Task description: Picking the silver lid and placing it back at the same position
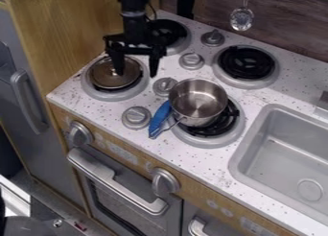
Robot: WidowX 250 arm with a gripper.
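- Black gripper (136,74) hanging down at ten o'clock in the view, and it's released, fingers spread well apart, nothing between them!
- Right there at the gripper's seven o'clock, the silver lid (104,80), lying over the burner (132,92), a brownish sheen inside its rim; one finger hangs in front of the lid, the other past its three o'clock edge. Whether anything touches, I can't tell.
- Out from the gripper now: a grey knob (165,86) at four o'clock, another (136,117) down at six.
- At one o'clock, partly behind the arm, a black-coiled burner (169,31); at three, its neighbour (245,62).
- Over to four o'clock, there's the shiny metal pot (198,98) on its own burner, blue handle (158,119) pointing to the pot's eight o'clock.
- Further out at two, a slotted utensil (242,19) hanging by the wall; wide at four, the grey sink (256,146).
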